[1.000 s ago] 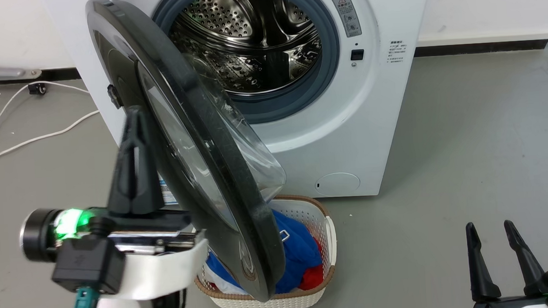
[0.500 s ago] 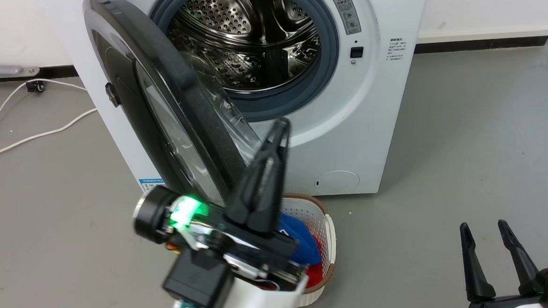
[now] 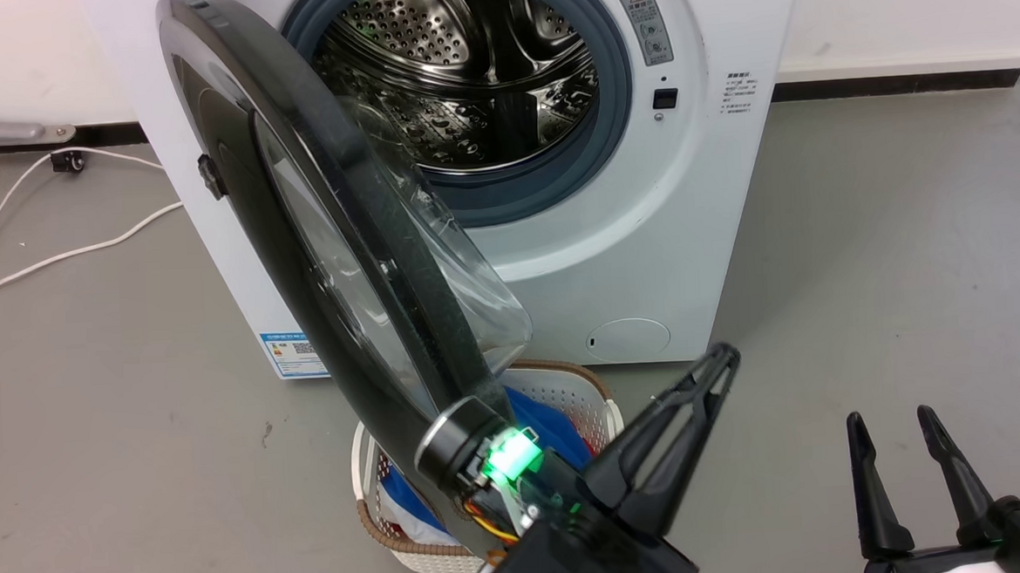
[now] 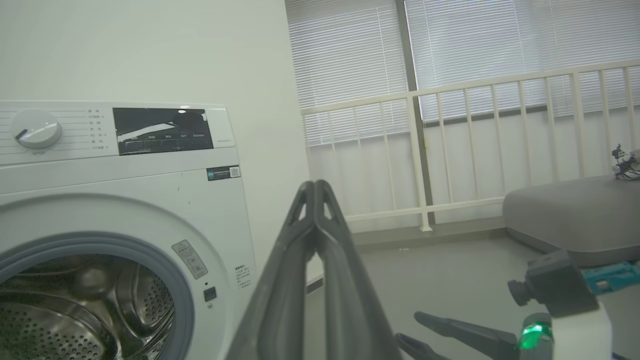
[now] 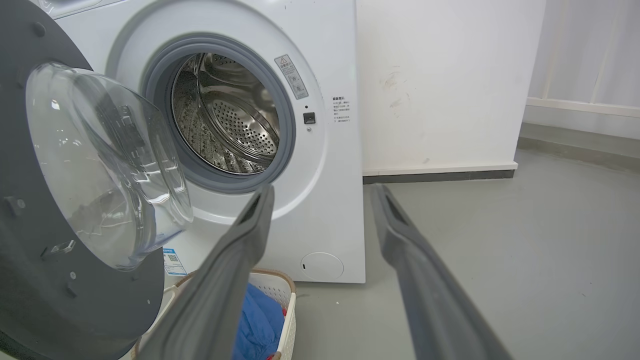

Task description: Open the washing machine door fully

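Observation:
The white washing machine (image 3: 648, 253) stands against the wall with its steel drum exposed. Its round black door (image 3: 340, 217) hangs swung out on the left-hand hinge, seen nearly edge-on, the clear glass bowl (image 5: 105, 160) bulging toward the drum. My left gripper (image 3: 721, 358) is shut on nothing, low and to the right of the door's bottom edge, apart from it and pointing up and right; its closed fingertips (image 4: 315, 186) rise beside the machine (image 4: 150, 200). My right gripper (image 3: 888, 419) stands open at the lower right, empty, facing the machine (image 5: 330, 200) past the door (image 5: 30, 280).
A white laundry basket (image 3: 608, 404) with blue and red clothes sits on the floor under the door's lower edge. A white cable (image 3: 55, 258) trails over the floor at the left. A white railing (image 4: 415, 150) and a grey cushion (image 4: 565, 210) lie to the right.
My left arm has swept from the door's outer left side, across its front, down to the lower right. The door stands about where it was. The right gripper has barely moved.

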Motion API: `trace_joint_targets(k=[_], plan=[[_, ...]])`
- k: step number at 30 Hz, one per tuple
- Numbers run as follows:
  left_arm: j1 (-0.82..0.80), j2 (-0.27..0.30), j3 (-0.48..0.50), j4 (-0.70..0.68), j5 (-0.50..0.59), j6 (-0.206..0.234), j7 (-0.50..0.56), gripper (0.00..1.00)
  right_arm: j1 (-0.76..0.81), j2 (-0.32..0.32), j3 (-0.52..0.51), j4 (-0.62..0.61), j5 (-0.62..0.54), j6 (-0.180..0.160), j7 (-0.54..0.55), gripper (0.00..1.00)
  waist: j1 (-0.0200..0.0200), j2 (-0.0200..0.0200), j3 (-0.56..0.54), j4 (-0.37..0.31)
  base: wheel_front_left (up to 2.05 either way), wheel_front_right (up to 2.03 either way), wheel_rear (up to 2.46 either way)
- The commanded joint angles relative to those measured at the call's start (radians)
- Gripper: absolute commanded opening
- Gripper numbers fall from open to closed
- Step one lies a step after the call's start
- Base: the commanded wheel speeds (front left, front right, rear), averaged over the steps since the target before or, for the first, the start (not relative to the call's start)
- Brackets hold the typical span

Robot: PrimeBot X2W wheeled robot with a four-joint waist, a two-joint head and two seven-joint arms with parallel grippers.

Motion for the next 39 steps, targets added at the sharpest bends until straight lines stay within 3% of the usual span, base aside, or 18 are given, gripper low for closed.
trace_joint_targets(k=[1,11,19,34,39], plan=[[0.014,-0.001,-0.009,0.009,0.001,-0.003,-0.002,0.00,-0.011,0.003,0.001,0.001,-0.002,0.000,-0.002,1.00,0.0000,0.0000,0.000,0.001,0.00,0.00,0.00],[0.069,0.000,-0.059,0.129,0.011,-0.015,-0.002,0.00,-0.009,0.003,0.006,0.004,0.002,0.000,-0.002,1.00,0.0000,0.0000,-0.001,0.009,0.00,0.00,0.00],[0.122,0.006,-0.038,0.225,0.008,-0.016,-0.002,0.00,-0.017,0.003,0.011,0.006,0.004,0.000,-0.002,1.00,0.0000,0.0000,0.008,0.015,0.00,0.00,0.00],[0.121,0.007,0.180,0.322,-0.013,0.031,-0.003,0.00,-0.027,0.003,0.017,0.016,0.003,0.000,-0.002,1.00,0.0000,0.0000,0.032,0.011,0.00,0.00,0.00],[0.111,0.010,0.242,0.339,-0.003,0.044,-0.001,0.00,-0.027,0.003,0.006,0.021,0.003,0.000,-0.002,1.00,0.0000,0.0000,0.048,0.039,0.00,0.00,0.00]])
